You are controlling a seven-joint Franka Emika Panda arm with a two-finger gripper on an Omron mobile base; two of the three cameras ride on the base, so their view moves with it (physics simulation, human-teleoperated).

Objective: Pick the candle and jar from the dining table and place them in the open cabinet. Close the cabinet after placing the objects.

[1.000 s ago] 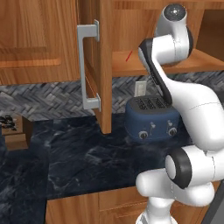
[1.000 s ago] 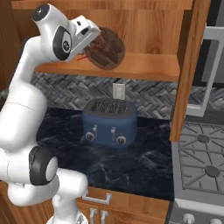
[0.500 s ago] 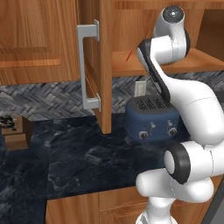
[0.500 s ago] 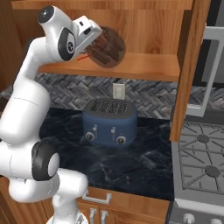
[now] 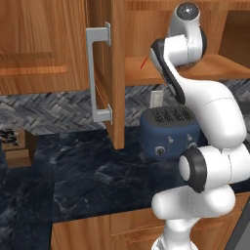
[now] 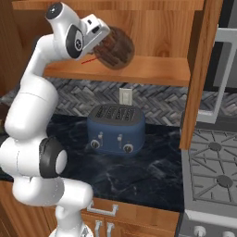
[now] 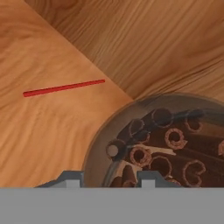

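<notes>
Tool: the tool [image 6: 102, 39] pinches the jar [image 6: 115, 47], tilted, inside the open cabinet [image 6: 139, 69].
Jar: held just above the shelf, near its middle; base seems not yet set down.
Risk: released while tilted, the jar may roll off the shelf onto the toaster [image 6: 115, 127] or counter [image 6: 152, 173] below.
Door: the door [image 5: 114, 73] stands open.

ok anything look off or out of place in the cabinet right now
The jar is not upright: the gripper holds it tilted in the air above the cabinet shelf, not yet set down. A thin red line also lies across the shelf wood; I cannot tell what it is. The toaster below looks normal.
</notes>
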